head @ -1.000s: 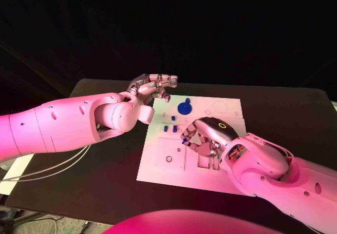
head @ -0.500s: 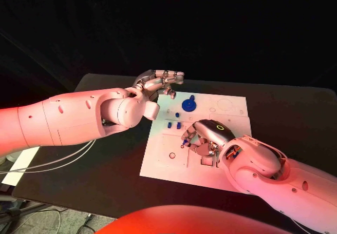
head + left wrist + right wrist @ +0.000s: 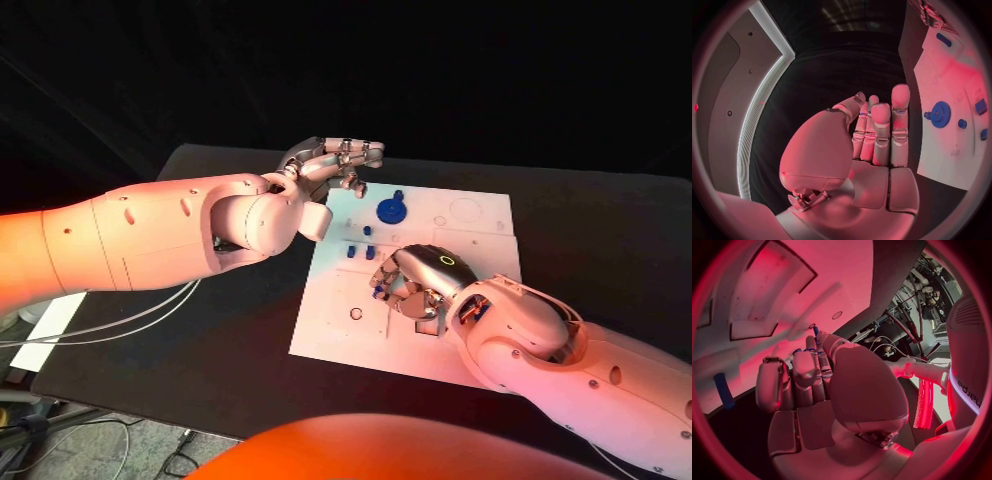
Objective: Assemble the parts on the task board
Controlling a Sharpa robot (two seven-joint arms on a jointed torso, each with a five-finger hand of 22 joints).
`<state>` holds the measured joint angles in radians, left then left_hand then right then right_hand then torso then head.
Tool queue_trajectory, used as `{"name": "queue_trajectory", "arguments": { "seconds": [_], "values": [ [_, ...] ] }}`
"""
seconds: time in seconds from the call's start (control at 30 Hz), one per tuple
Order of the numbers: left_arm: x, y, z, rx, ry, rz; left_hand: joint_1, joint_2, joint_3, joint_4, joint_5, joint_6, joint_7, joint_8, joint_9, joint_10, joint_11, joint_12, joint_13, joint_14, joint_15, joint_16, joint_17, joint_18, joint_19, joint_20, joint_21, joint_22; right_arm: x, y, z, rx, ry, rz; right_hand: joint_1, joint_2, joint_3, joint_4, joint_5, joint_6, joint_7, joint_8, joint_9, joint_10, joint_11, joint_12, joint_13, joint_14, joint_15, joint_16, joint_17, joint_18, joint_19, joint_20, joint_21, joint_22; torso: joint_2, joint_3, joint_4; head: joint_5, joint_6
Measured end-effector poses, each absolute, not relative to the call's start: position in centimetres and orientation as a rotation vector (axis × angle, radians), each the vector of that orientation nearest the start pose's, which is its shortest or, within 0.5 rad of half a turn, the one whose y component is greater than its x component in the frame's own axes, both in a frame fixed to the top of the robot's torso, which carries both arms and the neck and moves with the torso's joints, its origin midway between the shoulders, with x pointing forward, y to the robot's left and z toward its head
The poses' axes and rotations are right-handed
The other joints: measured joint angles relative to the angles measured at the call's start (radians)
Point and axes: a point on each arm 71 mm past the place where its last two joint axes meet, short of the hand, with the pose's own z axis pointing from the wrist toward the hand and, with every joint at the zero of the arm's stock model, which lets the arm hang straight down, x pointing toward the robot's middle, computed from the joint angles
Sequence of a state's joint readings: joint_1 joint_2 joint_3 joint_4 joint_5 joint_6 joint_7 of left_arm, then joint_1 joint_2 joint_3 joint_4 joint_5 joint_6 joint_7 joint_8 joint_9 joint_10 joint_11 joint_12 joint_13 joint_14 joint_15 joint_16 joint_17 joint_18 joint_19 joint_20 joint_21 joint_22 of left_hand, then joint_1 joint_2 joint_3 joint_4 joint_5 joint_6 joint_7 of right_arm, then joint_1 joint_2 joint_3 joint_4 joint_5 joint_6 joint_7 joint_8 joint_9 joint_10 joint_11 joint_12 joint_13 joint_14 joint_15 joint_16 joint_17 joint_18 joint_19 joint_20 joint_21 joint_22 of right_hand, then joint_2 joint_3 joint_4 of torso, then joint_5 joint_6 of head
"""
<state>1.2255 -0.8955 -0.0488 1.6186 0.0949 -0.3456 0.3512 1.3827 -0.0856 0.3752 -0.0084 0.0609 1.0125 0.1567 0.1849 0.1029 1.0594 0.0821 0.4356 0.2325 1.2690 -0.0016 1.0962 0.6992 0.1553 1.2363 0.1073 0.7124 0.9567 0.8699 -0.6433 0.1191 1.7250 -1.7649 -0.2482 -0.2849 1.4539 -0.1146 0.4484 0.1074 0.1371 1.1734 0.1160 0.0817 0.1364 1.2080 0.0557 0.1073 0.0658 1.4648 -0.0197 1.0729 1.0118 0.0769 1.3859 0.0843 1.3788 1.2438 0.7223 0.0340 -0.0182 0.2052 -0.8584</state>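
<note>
Head view: the whole picture has shifted since a second ago, so the camera has moved; against the task board [image 3: 411,285] itself the things lie as before. The left hand [image 3: 332,165] still hovers off the board's 11 o'clock corner, fingers curled in, holding nothing. The right hand [image 3: 418,285] remains low over the board's centre, fingers bent down; a small blue part [image 3: 379,291] shows at its fingertips, apparently pinched, though contact is not plain. Judgement: insertion is still in hand, no step newly completed. The blue gear [image 3: 391,211] sits at the board's 12 o'clock, with short blue pegs [image 3: 361,253] at 10 o'clock of the right hand.

Left wrist view: the left hand's fingers [image 3: 881,132] are curled and slightly apart, empty; the gear [image 3: 940,114] lies flat on the white board.

Right wrist view: the right hand's fingers [image 3: 807,372] curl toward the board, a blue tip [image 3: 816,331] between them; another loose blue peg [image 3: 723,390] lies nearby
</note>
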Motion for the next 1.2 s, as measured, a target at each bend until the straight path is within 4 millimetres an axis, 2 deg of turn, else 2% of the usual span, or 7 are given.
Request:
{"name": "queue_trajectory", "arguments": {
  "seconds": [0.57, 1.2],
  "values": [
    [47.58, 21.05, -16.84, -1.238, 1.432, -1.553, 0.000, 0.000, -0.003, 0.003, 0.000, 0.000, 0.000, 0.000, 0.000, 0.000, 0.000, 0.000, 0.000, 0.000, 0.000, 0.000, 0.000, 0.000, 0.000, 0.000, -0.004, -0.002, 38.62, -6.14, -23.89, -0.328, 1.721, 0.833, 0.000, 0.000, 0.000, 0.000, -0.001, -0.002, 0.001, -0.001, 0.000, 0.000, 0.000, 0.000, -0.001, 0.000, 0.000, 0.000, 0.000, 0.000, 0.000, 0.000, 0.000, 0.000, -0.001, 0.0004, -0.0008, 0.004, -0.008],
    [47.58, 20.99, -16.85, -1.238, 1.436, -1.555, 0.000, 0.000, -0.003, 0.003, 0.000, 0.000, 0.000, 0.000, 0.000, 0.000, 0.000, 0.000, 0.001, 0.000, 0.000, 0.000, -0.001, 0.000, 0.000, 0.000, -0.004, -0.002, 38.52, -5.46, -24.03, -0.358, 1.733, 0.812, -0.004, -0.004, 0.003, -0.003, -0.002, -0.002, 0.006, -0.002, 0.001, 0.003, 0.003, -0.005, -0.001, 0.000, 0.000, 0.004, 0.001, 0.000, 0.000, 0.000, 0.000, -0.002, -0.001, 0.0000, -0.0007, 0.002, -0.012]
  ]
}}
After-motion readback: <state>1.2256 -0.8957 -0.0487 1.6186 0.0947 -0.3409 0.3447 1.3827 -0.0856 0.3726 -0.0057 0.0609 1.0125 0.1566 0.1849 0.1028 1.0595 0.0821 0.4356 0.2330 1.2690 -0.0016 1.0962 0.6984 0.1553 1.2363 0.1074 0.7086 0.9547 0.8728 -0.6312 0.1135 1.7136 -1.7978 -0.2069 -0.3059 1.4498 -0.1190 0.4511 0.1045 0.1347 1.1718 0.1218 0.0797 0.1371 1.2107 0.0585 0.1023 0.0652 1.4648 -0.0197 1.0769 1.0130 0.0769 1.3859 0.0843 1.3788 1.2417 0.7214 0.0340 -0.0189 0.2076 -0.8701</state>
